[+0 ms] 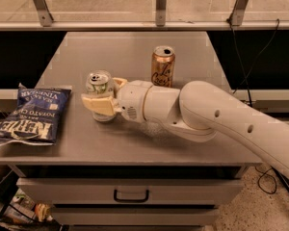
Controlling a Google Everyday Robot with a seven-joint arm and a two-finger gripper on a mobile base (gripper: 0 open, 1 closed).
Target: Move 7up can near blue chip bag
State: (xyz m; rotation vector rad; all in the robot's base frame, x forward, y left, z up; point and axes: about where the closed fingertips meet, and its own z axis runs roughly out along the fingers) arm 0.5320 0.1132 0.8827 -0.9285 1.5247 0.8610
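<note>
The 7up can (pixel 98 84), white-silver with green marks and a silver top, stands upright on the grey table (pixel 135 52), left of centre. My gripper (pixel 105 96) reaches in from the right and its tan fingers are shut around the can's body. The blue chip bag (pixel 32 114), dark blue with white lettering, lies flat at the table's left front edge, partly overhanging it. A gap of bare table separates the can from the bag.
A gold-orange can (pixel 163 66) with script lettering stands upright behind my white arm (pixel 202 114). A drawer with a dark handle (pixel 131 195) sits under the tabletop. A rail with metal posts (pixel 159 6) runs behind the table.
</note>
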